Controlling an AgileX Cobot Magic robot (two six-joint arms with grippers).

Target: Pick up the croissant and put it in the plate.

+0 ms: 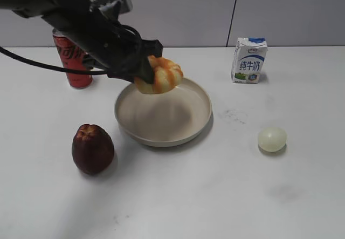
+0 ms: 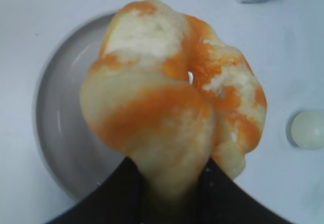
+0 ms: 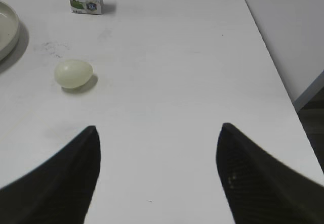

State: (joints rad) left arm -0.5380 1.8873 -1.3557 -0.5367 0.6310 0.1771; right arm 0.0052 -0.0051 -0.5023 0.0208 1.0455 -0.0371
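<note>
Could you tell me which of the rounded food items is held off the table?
The striped croissant, clamped in the left gripper; the others rest on the table.

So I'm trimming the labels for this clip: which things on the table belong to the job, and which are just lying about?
In the job:
orange-and-cream ridged croissant, held by left gripper
round beige plate

Lying about:
red soda can
white-and-blue milk carton
dark red apple-like fruit
pale yellowish ball
</note>
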